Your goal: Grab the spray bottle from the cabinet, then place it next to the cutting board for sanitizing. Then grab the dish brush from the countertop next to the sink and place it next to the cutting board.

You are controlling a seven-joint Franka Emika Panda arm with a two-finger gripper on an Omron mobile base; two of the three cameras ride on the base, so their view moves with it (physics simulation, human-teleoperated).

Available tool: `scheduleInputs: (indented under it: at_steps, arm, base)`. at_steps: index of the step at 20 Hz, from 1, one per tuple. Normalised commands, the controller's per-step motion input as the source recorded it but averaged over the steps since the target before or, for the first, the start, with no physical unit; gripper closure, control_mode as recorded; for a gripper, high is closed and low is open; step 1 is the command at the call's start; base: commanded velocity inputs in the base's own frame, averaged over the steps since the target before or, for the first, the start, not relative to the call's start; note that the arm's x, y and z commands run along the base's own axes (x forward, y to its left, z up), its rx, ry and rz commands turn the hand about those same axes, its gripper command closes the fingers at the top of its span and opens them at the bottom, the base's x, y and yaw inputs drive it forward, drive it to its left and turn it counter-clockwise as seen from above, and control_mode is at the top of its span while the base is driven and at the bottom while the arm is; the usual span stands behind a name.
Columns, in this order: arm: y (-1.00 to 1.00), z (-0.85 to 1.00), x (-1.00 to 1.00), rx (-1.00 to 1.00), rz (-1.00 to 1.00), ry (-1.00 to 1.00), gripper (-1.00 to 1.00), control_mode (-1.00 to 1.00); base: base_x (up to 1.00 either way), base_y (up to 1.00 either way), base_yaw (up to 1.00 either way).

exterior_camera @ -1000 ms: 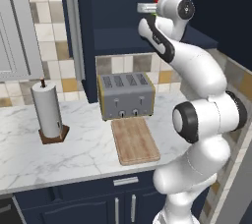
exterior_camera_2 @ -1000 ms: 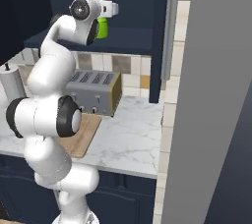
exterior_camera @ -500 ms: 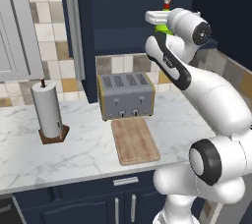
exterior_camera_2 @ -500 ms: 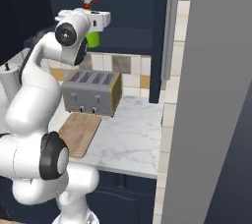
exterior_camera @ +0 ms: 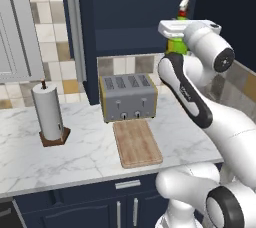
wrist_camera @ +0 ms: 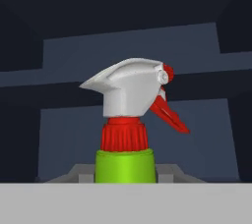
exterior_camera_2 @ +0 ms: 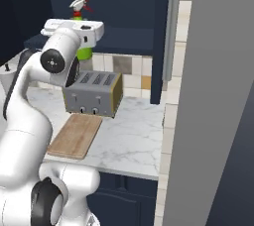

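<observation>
While the white arm is reaching up toward the open navy cabinet (exterior_camera: 145,7) in the left base view, the spray bottle (exterior_camera: 178,42) is sitting upright in the hand, well above the desk (exterior_camera: 90,147). Its red-and-white nozzle is poking over the white hand, its green body is showing just below, and the grip itself is hiding behind the wrist. The toaster (exterior_camera: 128,97) is standing directly underneath, with the cutting board (exterior_camera: 136,143) lying flat just in front of it and a paper towel roll (exterior_camera: 48,114) standing off to the left. A likely risk: if the arm is swinging down too steeply, the bottle could be clipping the toaster before reaching the bare marble beside the board.

From the right base view, the gripper (exterior_camera_2: 82,31) is holding level in front of the cabinet's shelf, the green body hanging below it and the nozzle rising above. The cabinet's door edge is standing close to the right; a wide sideways swing could be knocking the bottle against it.

Looking along the hand view, the jaws are standing narrow and clamping the green body low at the frame's bottom, with the red collar and white trigger head rising straight up between them. Because the hold is looking low on a smooth round body, a fast turn could be tilting or slipping the bottle in the grip.
</observation>
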Motion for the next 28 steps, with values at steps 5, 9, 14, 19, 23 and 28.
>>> scheduleInputs:
  at_steps: [5,9,14,19,23,28]
  arm:
    - [-0.05,-0.05,-1.0,-0.02,0.13,0.02,1.0,-1.0]
    - [-0.09,-0.34,-0.67,-0.08,0.29,-0.03,1.0,-1.0]
    - [-0.01,-0.57,-0.53,-0.07,0.27,-0.17,1.0,-1.0]
    - [0.08,-0.91,-0.12,-0.03,0.21,-0.2,1.0,-1.0]
    - [0.0,-0.52,0.02,0.0,0.15,-0.05,1.0,-1.0]
    - [0.0,-0.47,0.15,0.0,0.25,0.0,1.0,-1.0]
  base:
    - [0.0,0.0,0.0]
    - [0.0,0.0,0.0]
    - [0.0,0.0,0.0]
    - [0.0,0.0,0.0]
    - [0.0,0.0,0.0]
    - [0.0,0.0,0.0]
